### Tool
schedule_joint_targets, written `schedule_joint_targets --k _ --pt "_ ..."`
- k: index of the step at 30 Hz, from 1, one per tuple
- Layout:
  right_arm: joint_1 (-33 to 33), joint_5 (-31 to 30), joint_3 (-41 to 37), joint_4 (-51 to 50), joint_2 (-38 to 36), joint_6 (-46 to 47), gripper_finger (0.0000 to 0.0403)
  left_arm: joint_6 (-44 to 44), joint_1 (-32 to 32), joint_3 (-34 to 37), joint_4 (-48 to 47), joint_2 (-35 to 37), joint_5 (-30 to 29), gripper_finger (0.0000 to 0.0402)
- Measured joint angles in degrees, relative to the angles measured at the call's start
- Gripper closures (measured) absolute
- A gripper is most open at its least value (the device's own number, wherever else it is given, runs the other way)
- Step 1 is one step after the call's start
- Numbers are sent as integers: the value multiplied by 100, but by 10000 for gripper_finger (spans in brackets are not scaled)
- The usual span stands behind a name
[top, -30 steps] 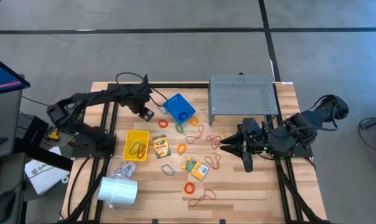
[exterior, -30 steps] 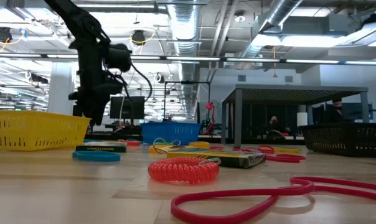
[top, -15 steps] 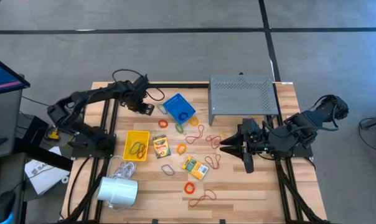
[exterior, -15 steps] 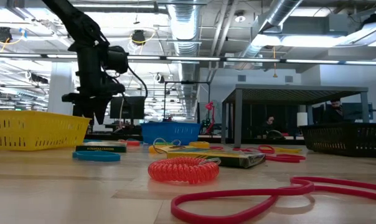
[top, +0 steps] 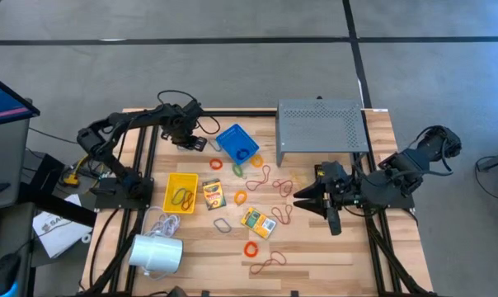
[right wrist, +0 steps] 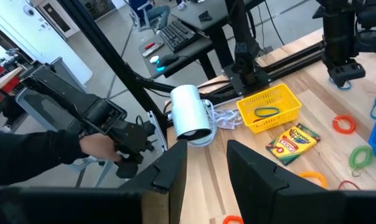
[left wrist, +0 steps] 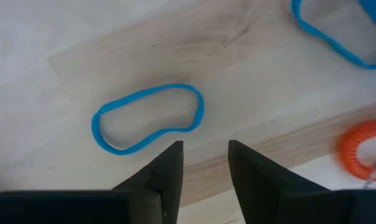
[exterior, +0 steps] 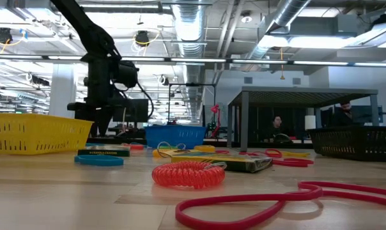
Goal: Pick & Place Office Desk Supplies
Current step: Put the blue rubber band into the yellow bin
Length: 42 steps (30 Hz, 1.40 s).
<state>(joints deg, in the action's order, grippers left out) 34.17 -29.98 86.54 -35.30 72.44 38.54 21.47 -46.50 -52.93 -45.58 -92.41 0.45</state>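
Left gripper [left wrist: 203,163], having swung toward the table's far left and lowered over a blue rubber band [left wrist: 147,117] lying flat there, fingers parted and narrowing with nothing between them, apparently about to pick; right gripper [top: 317,196] waits mid-right, empty, fingers apart.

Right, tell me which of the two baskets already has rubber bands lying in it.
Both do: the yellow plastic basket holds dark looped bands; the blue plastic basket, tilted, holds a blue band.

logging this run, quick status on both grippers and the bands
Left gripper open, empty, over blue rubber band. Right gripper open, empty, waiting beside the shelf. Nothing in the way.
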Motion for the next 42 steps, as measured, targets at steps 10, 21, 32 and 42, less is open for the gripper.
schedule_joint_targets --k 10,21,32,42 --pt "0 -3 -1 34 0 2 291 -256 -15 0 103 -69 -102 328" --pt "-2 -7 -1 22 0 -123 291 -1775 499 4 -910 -69 939 280" --pt "-118 -7 -2 -97 0 -299 291 -3088 2098 11 -878 738 937 276" --pt "-372 11 0 -205 0 -299 291 -1665 2795 140 174 2817 125 310"
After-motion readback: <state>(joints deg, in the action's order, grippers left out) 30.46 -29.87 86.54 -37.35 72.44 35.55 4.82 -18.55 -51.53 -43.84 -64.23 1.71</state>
